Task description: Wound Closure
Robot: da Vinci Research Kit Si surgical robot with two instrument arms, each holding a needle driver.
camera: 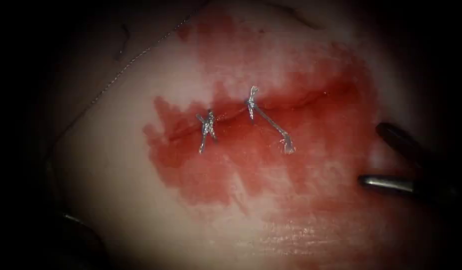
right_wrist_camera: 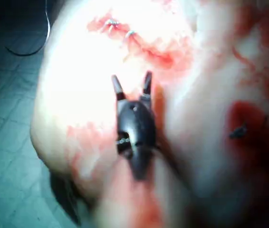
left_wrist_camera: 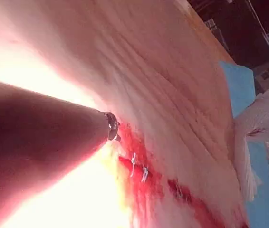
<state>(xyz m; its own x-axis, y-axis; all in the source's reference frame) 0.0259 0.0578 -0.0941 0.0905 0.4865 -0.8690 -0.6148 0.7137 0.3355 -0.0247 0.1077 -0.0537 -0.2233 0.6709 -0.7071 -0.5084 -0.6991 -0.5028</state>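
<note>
A: Where does the cut (camera: 271, 107) stand?

B: It runs across the tissue (camera: 116, 200) through the red fluid (camera: 291, 190). Two knots sit on it: the left knot (camera: 207, 127) and the right knot (camera: 252, 102), whose cut end (camera: 276, 130) trails down to the lower right, frayed at its tip. The stretch of cut right of that knot looks unstitched.

A: And the tools?

B: The right tool (camera: 386, 157) comes in at the right, well apart from the knots, jaws spread wide and holding nothing. Its own wrist view shows the same: right tool (right_wrist_camera: 132, 84), two prongs apart, empty, above the tissue short of the stitches. The left tool (left_wrist_camera: 111, 128) shows as a metal tip near the red fluid; I cannot tell how its jaws stand or whether it holds anything.

A: Needle?

B: I cannot make one out. A thread (camera: 136, 60) lies loose across the upper-left tissue, running off into the dark.

A: How would these handle?

B: My judgement: the tissue is soft, wet and slippery, so it would tear if pinched hard at the cut's edge; better a gentle bite a little back from the lip. The thread is fine, limp and light, and frays as that cut end does, so grip it on a clean span, not at the tip.
</note>
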